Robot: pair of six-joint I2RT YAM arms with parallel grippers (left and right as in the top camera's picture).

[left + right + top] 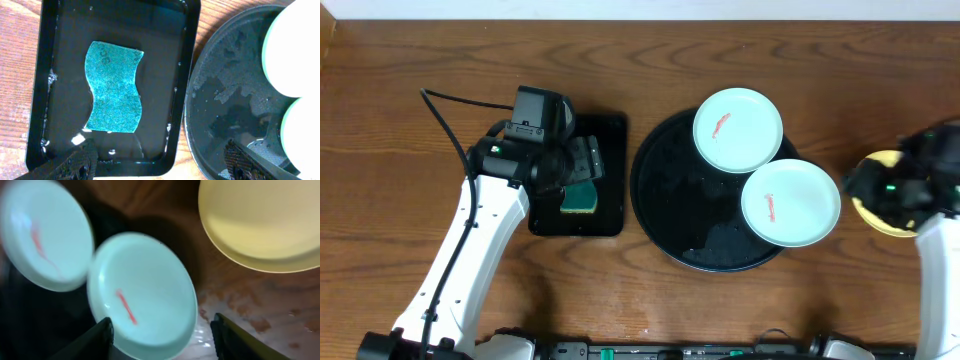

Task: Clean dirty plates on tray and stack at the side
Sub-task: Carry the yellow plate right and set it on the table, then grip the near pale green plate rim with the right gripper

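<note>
Two mint-white plates with red smears lie on the round black tray [670, 200]: one at the back [738, 130], one at the front right [790, 203]. The pale yellow plate [882, 195] sits on the wood right of the tray, mostly under my right arm. My right gripper [162, 340] is open and empty above the front plate's [145, 290] right edge, with the yellow plate [260, 225] beyond it. My left gripper [162, 162] is open and empty over the rectangular tray that holds the green sponge [114, 86].
The small rectangular black tray [610, 140] holds water and the sponge [580, 196], left of the round tray. The round tray's floor is wet [225, 100]. The wood by the yellow plate is wet [240, 305].
</note>
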